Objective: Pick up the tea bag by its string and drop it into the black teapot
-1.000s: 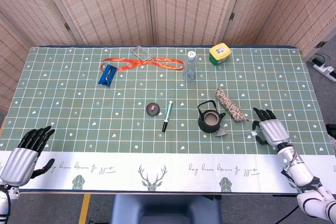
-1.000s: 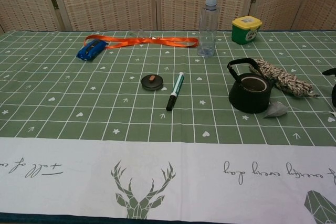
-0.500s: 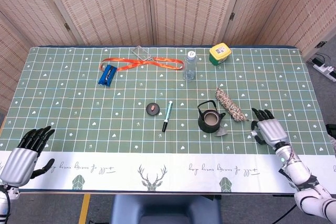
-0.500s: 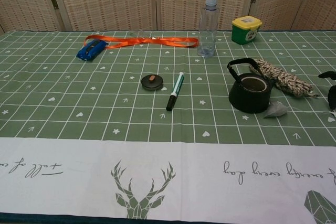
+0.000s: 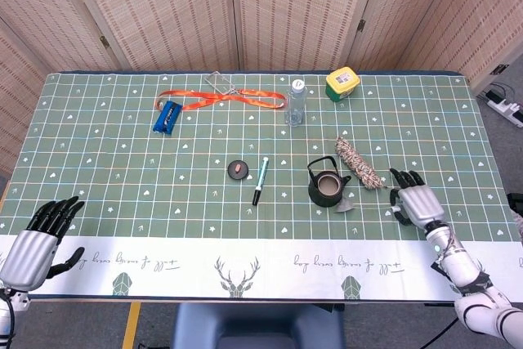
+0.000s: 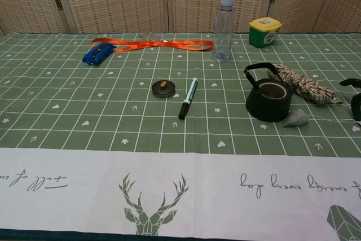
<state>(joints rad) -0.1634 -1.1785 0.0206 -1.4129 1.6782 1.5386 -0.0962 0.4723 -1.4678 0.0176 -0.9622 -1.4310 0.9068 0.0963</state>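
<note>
The black teapot [image 5: 326, 186] [image 6: 268, 100] stands lidless, right of the table's middle. A grey pyramid tea bag [image 5: 346, 204] [image 6: 295, 118] lies on the cloth just to its front right. Its thin string runs right toward my right hand [image 5: 417, 202], but the string is too faint to follow. That hand hovers low over the string's far end, fingers spread and slightly bent, with nothing plainly pinched. In the chest view only its dark fingertips [image 6: 354, 104] show at the right edge. My left hand [image 5: 37, 243] hovers open over the table's front left corner.
A bundle of speckled rope [image 5: 358, 163] lies between teapot and right hand. A green marker [image 5: 260, 180] and a small round lid [image 5: 238, 169] lie left of the teapot. A water bottle [image 5: 295, 102], a yellow-lidded jar [image 5: 341, 82], an orange lanyard [image 5: 221, 100] and a blue object [image 5: 166, 115] lie further back.
My right hand has crept a little left and away from me, toward the tea bag's string end. The tea bag, the teapot and my left hand have stayed put.
</note>
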